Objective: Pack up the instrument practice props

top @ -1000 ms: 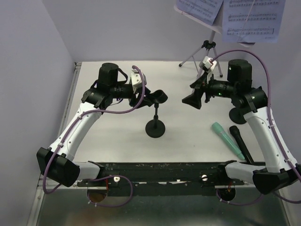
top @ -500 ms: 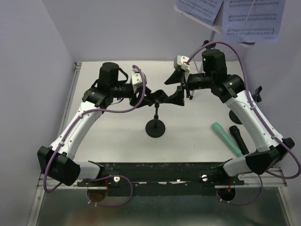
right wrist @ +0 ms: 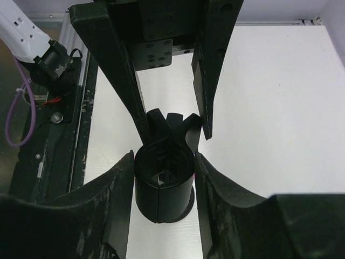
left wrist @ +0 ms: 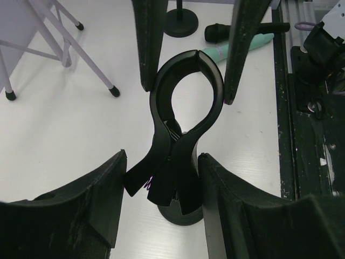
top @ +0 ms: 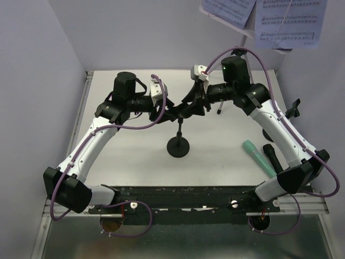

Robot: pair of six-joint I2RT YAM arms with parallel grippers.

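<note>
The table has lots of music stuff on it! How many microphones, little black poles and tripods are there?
Microphones: 2 (mint-green microphone, black microphone)
Short black poles: 2 (middle pole, far pole beside the microphones)
Tripods: 1 (silver tripod)
Total: 5

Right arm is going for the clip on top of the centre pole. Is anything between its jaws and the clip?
Nothing visible stands between them. The right gripper has its jaws on either side of the black clip at its ring end. The left gripper flanks the clip's lever end from the opposite side, out of the right's path.
</note>
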